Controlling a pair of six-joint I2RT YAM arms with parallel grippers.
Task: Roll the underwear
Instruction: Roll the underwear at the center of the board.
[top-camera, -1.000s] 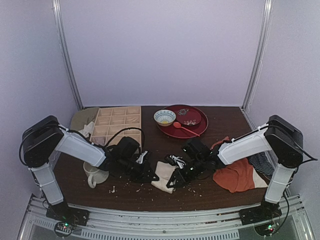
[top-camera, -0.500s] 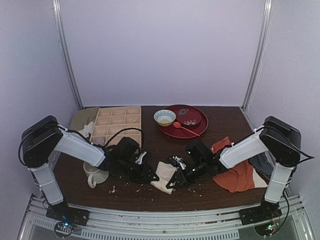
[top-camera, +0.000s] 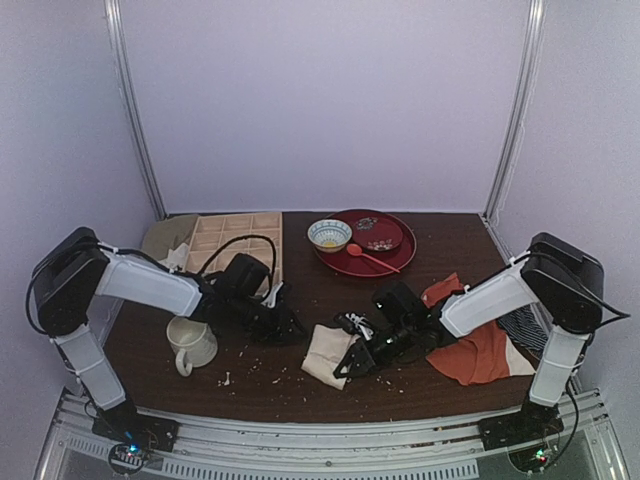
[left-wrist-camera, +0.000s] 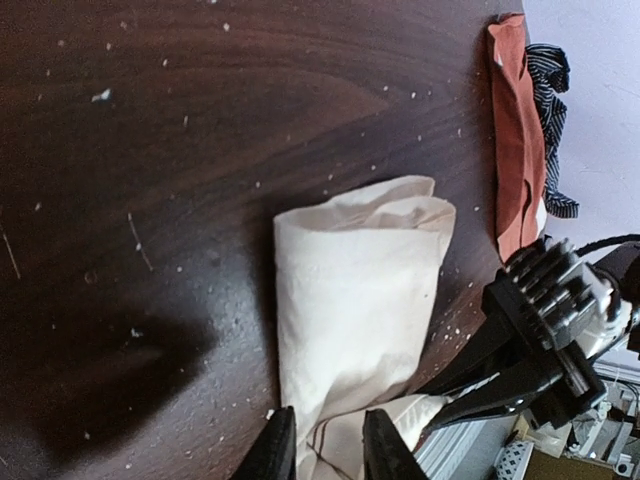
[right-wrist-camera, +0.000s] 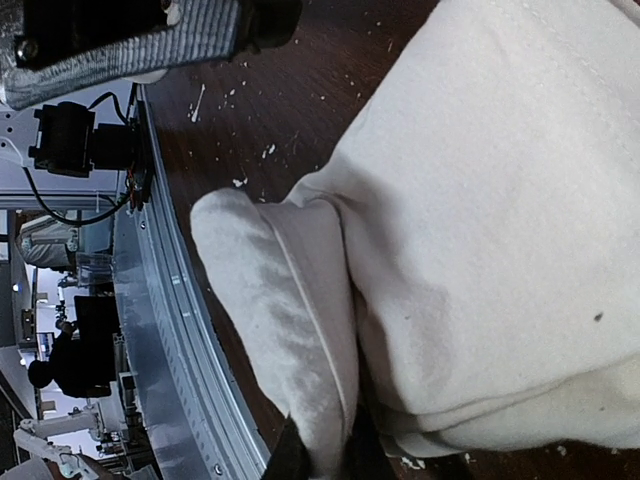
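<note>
Underwear (top-camera: 325, 350), cream and folded into a narrow, partly rolled bundle, lies on the dark table (top-camera: 300, 290) near its front edge, roughly centred between the two arms. In the left wrist view the underwear (left-wrist-camera: 355, 300) shows as a long folded strip with a rounded fold at one end. In the right wrist view a thick fold of the underwear (right-wrist-camera: 480, 200) runs down between the fingers of the right gripper (right-wrist-camera: 325, 450), which is clamped on that fold. Seen from above, the right gripper (top-camera: 350, 362) meets the bundle at its 4 o'clock edge.

The left gripper (top-camera: 288, 325) hangs just off the bundle at about 10 o'clock; its fingers (left-wrist-camera: 280, 450) are narrowly parted and hold nothing.

A cream mug (top-camera: 190, 343) stands at 9 o'clock, well apart. An orange-red garment (top-camera: 475, 350) lies at 3 o'clock, with a dark striped cloth (top-camera: 525, 325) beyond it. A wooden compartment tray (top-camera: 235, 245) sits at 11 o'clock, and a red plate (top-camera: 395, 262) at 1 o'clock.
</note>
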